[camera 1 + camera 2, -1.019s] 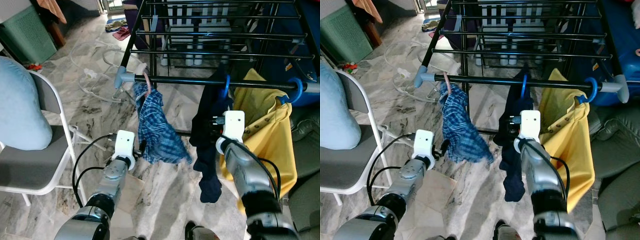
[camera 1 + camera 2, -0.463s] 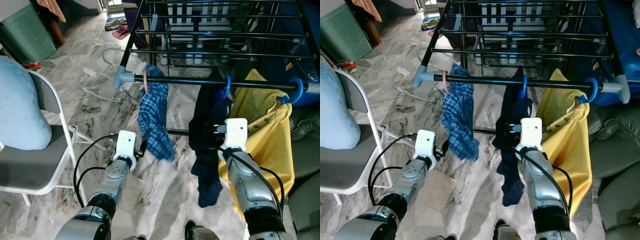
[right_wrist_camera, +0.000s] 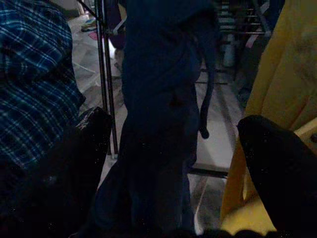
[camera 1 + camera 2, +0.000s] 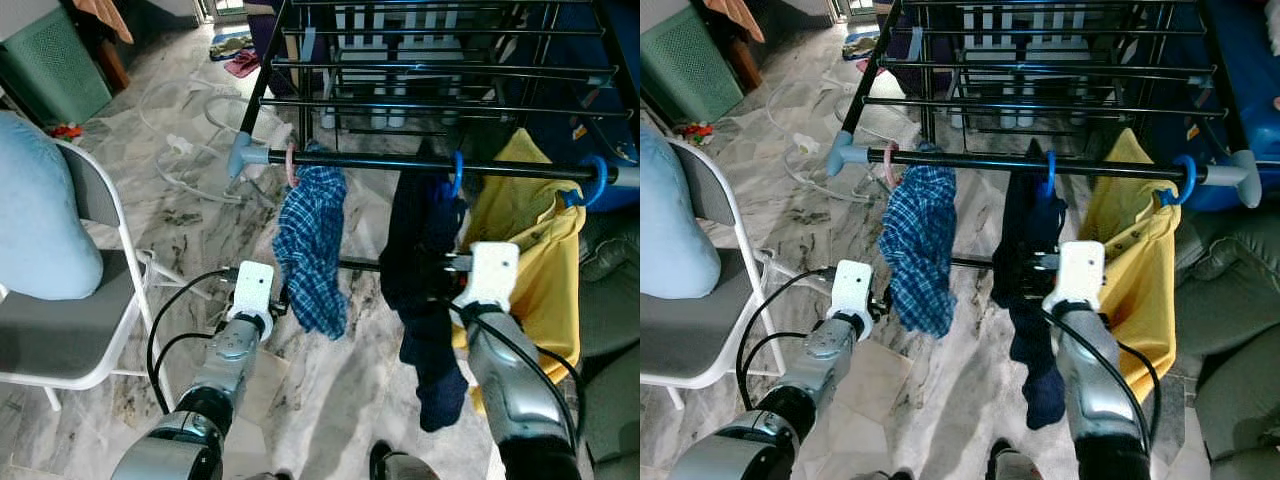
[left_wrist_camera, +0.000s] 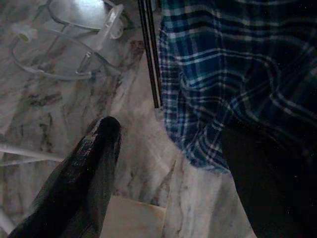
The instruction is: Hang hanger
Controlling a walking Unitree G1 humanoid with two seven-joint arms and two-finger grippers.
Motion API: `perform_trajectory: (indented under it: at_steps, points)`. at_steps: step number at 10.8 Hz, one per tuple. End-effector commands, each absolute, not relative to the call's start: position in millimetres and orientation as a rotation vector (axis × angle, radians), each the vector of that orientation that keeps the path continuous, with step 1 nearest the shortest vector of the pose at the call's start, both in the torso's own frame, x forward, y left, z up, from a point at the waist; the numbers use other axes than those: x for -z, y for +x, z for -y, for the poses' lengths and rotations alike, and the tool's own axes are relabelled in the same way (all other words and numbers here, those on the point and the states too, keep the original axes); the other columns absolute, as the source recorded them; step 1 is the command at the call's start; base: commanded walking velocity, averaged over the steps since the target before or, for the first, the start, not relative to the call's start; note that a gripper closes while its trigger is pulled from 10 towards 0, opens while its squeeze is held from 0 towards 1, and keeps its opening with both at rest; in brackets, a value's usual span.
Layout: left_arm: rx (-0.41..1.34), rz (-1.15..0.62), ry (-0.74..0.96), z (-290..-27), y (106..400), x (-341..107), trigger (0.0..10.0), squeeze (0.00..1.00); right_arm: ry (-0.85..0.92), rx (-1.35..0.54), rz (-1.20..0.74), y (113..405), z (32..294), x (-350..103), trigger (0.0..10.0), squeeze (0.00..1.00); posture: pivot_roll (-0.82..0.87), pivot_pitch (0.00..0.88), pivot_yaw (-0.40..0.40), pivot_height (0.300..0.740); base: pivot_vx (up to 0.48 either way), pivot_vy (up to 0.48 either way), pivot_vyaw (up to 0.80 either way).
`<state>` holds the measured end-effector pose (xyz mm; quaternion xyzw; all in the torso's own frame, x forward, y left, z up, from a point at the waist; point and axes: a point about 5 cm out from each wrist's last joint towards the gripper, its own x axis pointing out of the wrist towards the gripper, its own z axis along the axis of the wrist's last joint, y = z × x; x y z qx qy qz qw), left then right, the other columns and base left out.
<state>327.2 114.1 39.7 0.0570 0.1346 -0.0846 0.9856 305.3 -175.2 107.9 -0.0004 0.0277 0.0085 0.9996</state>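
Drying rack rail (image 4: 400, 162): three hangers hooked on. Pink hanger (image 4: 291, 160), plaid shirt (image 4: 312, 250), far left. Left gripper (image 5: 163, 168), right gripper (image 3: 173, 163): fingers spread wide, nothing held, near the plaid shirt and the navy garment (image 4: 425, 270) respectively. Step judged: release done. Next: withdrawal of both arms.

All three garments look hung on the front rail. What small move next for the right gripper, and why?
Probably draw the right gripper straight back. Its fingers stand open either side of the navy garment without gripping it, and that garment's blue hanger hook sits over the rack's front rail, between the plaid shirt and yellow garment.
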Motion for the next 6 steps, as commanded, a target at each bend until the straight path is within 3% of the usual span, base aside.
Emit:
perform_trajectory:
  at_steps: [1, 5, 6]
  points:
    - [0.152, -0.295, 0.132, -119.7, 326.0, -36.2, 10.0, 0.00, 0.008, -0.041, -0.034, 302.6, 172.2, -110.4, 10.0, 1.00, -0.19, 0.140, 0.102, 0.740, 0.000, 0.000, 0.00]
    - [0.143, -0.313, 0.141, -116.5, 327.2, -35.9, 10.0, 0.00, 0.021, -0.066, -0.016, 297.3, 171.9, -113.3, 10.0, 1.00, -0.19, 0.124, 0.100, 0.740, 0.000, 0.000, 0.00]
    - [0.140, -0.313, 0.147, -117.0, 327.3, -35.9, 10.0, 0.00, 0.023, -0.067, -0.016, 296.8, 172.6, -113.5, 10.0, 0.00, -0.19, 0.125, 0.101, 0.740, 0.000, 0.000, 0.00]
